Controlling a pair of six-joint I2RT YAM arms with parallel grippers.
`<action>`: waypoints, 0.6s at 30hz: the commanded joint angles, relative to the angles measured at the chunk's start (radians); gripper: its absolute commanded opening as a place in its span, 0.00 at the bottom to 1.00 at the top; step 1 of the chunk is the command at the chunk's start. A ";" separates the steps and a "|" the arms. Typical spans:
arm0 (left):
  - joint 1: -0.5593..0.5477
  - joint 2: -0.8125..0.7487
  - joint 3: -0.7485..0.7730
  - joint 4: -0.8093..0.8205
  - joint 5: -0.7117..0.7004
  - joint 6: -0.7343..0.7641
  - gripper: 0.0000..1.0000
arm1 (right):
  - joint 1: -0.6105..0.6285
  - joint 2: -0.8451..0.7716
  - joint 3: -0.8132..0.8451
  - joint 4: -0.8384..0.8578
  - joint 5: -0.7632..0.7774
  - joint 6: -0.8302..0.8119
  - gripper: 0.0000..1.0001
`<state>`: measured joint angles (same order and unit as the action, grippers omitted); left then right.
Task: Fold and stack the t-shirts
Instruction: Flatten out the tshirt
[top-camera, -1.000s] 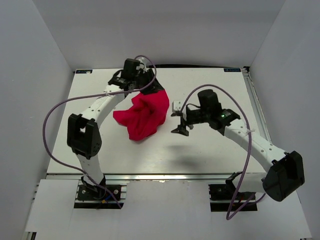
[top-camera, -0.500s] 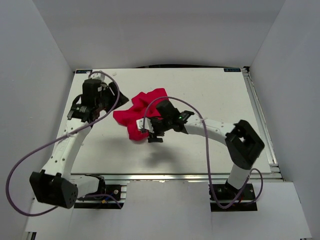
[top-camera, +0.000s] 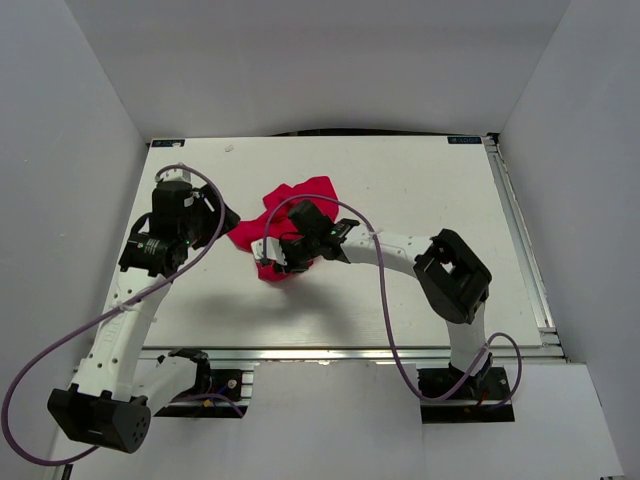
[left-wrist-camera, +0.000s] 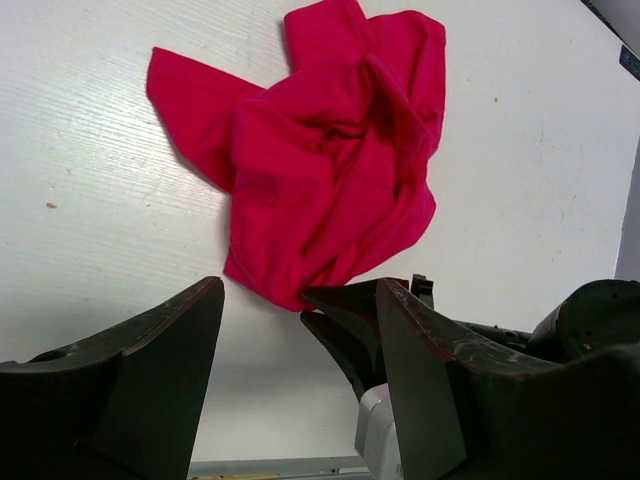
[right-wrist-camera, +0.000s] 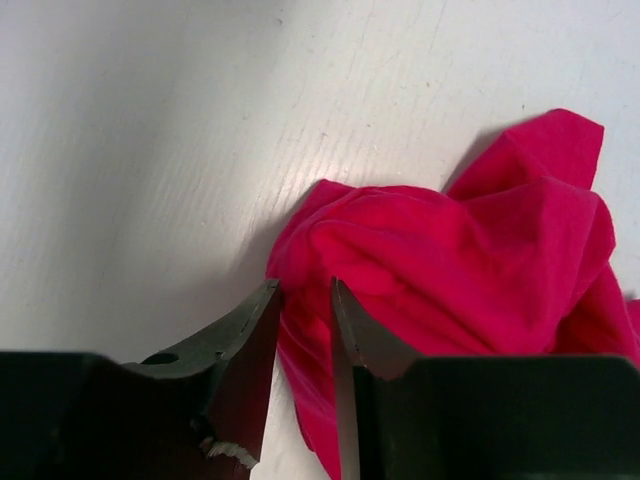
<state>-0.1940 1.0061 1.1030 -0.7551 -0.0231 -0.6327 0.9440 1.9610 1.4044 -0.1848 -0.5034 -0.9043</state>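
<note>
The red t-shirt (top-camera: 298, 212) lies crumpled in a heap at the middle of the white table (top-camera: 420, 180); it also fills the left wrist view (left-wrist-camera: 330, 170) and the right wrist view (right-wrist-camera: 470, 260). My left gripper (top-camera: 224, 218) hovers open just left of the heap, its wide jaws (left-wrist-camera: 300, 300) holding nothing. My right gripper (top-camera: 275, 258) is down at the heap's near edge. Its jaws (right-wrist-camera: 302, 290) stand only a narrow gap apart, astride a fold of the shirt's edge. The right gripper's fingers (left-wrist-camera: 350, 330) show at the shirt's near tip in the left wrist view.
White walls (top-camera: 80, 120) close in the table on the left, back and right. A metal rail (top-camera: 330, 352) runs along the near edge. Purple cables (top-camera: 100, 320) loop off both arms.
My left arm swung back from the shirt's far side to its left and opened wider. My right arm reached in to the heap's near edge and its jaws narrowed sharply.
</note>
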 joint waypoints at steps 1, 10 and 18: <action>0.005 -0.008 0.015 -0.024 -0.031 -0.002 0.73 | 0.007 -0.027 -0.001 -0.036 -0.026 -0.022 0.33; 0.005 0.017 0.020 -0.009 0.008 -0.009 0.73 | 0.009 0.007 -0.021 0.016 0.071 0.031 0.48; 0.005 -0.006 0.008 -0.009 0.008 -0.024 0.73 | -0.002 -0.059 -0.028 0.042 0.042 0.044 0.06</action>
<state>-0.1932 1.0313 1.1030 -0.7612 -0.0216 -0.6403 0.9443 1.9598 1.3540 -0.1783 -0.4458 -0.8764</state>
